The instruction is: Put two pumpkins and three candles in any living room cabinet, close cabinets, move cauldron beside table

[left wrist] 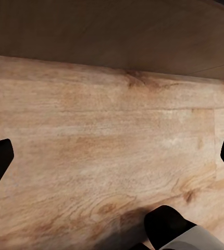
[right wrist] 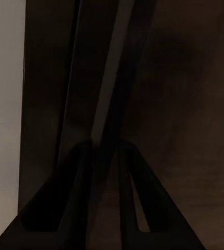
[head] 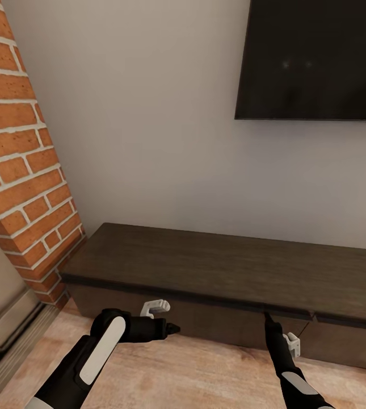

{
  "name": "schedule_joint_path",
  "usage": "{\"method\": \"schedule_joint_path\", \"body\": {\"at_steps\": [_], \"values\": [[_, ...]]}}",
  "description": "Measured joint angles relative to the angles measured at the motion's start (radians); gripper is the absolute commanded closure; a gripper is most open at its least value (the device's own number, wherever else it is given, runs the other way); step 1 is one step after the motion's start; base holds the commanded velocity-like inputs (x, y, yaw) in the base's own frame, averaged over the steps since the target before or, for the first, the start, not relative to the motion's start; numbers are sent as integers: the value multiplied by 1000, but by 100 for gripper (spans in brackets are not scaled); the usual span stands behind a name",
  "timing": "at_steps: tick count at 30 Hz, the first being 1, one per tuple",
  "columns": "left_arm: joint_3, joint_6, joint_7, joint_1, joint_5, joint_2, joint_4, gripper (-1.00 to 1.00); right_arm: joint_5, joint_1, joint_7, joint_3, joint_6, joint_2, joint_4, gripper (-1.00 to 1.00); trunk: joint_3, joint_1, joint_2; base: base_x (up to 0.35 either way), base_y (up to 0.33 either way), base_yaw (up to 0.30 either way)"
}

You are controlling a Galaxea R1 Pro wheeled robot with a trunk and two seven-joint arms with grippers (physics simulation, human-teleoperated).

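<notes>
The right gripper (head: 266, 316) has its fingers close together, with nothing between them. The tips touch the top edge of a drawer front on the cabinet (head: 217, 267). The cabinet is long, running left to right along the far wall, under the TV (head: 313, 57). The right arm is nearer to it. The left gripper (left wrist: 112, 156) is spread wide over the floor (left wrist: 101, 135). All drawers look closed.

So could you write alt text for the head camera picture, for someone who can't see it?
A long, low, dark brown cabinet stands against a pale grey wall, and the robot's two black arms reach toward its front. The right tool touches the cabinet's top front edge; the left tool points sideways. A brick fireplace rises on the left, a black TV hangs above.
</notes>
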Motion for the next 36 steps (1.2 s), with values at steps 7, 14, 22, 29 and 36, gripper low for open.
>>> {"method": "schedule_joint_path", "body": {"at_steps": [7, 14, 22, 29, 36], "values": [[0, 0, 0, 0, 0, 0, 0, -100, 2, 0, -6, 2, -3, 0, -2, 100, 0, 0, 0, 0, 0, 0], [0, -1, 0, 0, 0, 0, 0, -100, 2, -1, -6, 2, -3, 0, -2, 100, 0, 0, 0, -22, 0, 0], [-9, -1, 0, 0, 0, 0, 0, -100, 3, -1, -6, 4, -3, 0, -2, 100, 0, 0, 0, -32, 0, 0], [-15, -2, 0, 0, 0, 0, 0, -100, 7, -1, -6, 9, -3, 0, -2, 100, 0, 0, 0, -102, 0, 0], [-15, -2, 0, 0, 0, 0, 0, -100, 10, -1, -6, 15, -3, 1, -2, 100, 0, 0, 0, -102, 0, 0]]}}
